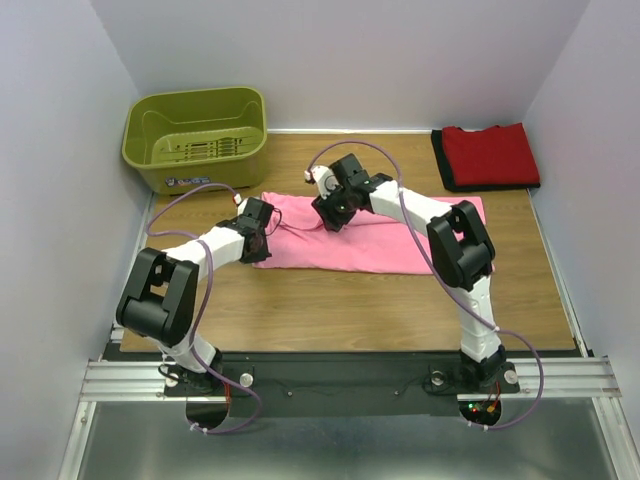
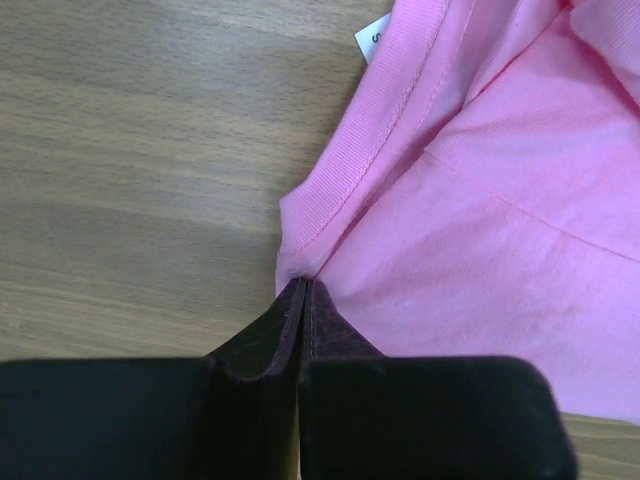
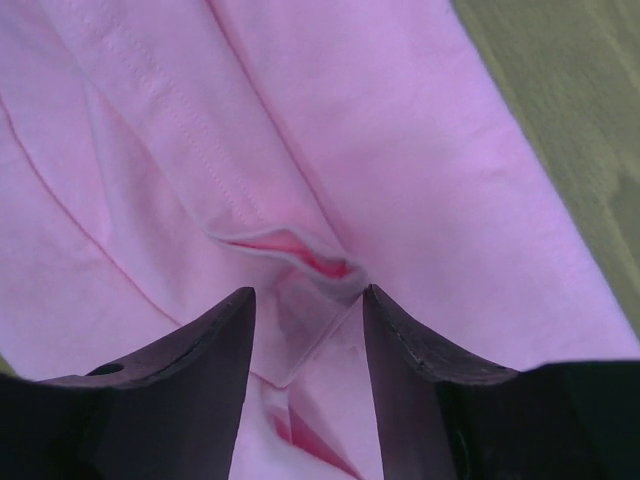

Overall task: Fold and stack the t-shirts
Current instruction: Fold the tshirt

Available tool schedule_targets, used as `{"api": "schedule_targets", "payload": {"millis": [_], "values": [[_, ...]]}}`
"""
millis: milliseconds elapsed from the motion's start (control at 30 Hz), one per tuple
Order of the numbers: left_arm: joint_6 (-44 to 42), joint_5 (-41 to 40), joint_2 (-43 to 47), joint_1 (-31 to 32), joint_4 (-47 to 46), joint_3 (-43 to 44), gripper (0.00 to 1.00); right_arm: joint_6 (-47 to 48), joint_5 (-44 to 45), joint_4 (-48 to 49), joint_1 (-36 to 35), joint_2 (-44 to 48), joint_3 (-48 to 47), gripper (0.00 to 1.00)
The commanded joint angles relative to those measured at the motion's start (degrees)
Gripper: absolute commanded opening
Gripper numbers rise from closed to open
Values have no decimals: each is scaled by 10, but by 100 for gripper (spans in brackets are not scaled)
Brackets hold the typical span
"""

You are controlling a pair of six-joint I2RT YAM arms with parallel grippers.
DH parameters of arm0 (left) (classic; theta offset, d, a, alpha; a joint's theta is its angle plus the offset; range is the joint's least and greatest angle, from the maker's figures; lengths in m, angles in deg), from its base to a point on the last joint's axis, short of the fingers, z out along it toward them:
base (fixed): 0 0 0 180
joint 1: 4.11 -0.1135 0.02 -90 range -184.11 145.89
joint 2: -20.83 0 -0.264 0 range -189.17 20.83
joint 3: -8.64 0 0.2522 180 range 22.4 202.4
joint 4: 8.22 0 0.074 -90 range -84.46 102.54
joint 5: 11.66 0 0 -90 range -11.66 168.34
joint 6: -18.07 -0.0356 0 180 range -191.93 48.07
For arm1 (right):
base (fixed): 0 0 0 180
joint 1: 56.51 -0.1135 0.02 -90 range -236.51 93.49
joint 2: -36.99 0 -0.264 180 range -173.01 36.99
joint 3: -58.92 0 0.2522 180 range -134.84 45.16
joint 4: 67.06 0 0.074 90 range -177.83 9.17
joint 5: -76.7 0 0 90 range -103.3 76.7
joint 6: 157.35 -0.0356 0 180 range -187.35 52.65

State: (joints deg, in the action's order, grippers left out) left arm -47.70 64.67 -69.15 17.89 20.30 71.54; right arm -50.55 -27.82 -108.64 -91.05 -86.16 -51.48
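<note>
A bright pink t-shirt point(image 1: 370, 240) lies spread as a long band across the middle of the table. My left gripper point(image 1: 262, 228) is at its left end. In the left wrist view the left gripper point(image 2: 302, 285) is shut, pinching the puckered edge of the pink t-shirt point(image 2: 480, 230) just below the ribbed collar point(image 2: 370, 130). My right gripper point(image 1: 325, 215) is over the shirt's upper middle. In the right wrist view it point(image 3: 308, 292) stands open, its fingers on either side of a raised fold of pink cloth point(image 3: 400, 120). A folded red t-shirt point(image 1: 492, 155) lies at the back right on a black one point(image 1: 445, 170).
An olive-green plastic basket point(image 1: 195, 135) stands at the back left. White walls close in the table on three sides. A white label point(image 2: 372, 38) pokes out at the collar. Bare wood point(image 1: 330, 310) shows between the shirt and the arm bases.
</note>
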Motion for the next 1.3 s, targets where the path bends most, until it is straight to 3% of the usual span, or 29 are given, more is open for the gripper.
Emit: {"api": "schedule_targets", "payload": {"millis": [0, 467, 633, 900, 1067, 1133, 1267], "values": [[-5, -8, -9, -5, 11, -12, 9, -11, 27, 31, 2, -10, -46, 51], [2, 12, 15, -6, 25, -55, 5, -163, 142, 45, 64, -54, -74, 31], [5, 18, 37, -5, 26, -69, 5, -185, 142, 45, 75, -41, -58, 29], [8, 29, 59, -6, 32, -72, 5, -173, 23, 53, 75, 0, -52, 31], [24, 26, 102, -6, 46, -75, 5, -206, 26, 62, 75, 33, -30, 34], [30, 25, 118, -6, 48, -71, 10, -215, 21, 63, 75, 41, -22, 36], [44, 29, 155, -6, 47, -61, 41, -238, 31, 64, 75, 70, 10, 41]]}}
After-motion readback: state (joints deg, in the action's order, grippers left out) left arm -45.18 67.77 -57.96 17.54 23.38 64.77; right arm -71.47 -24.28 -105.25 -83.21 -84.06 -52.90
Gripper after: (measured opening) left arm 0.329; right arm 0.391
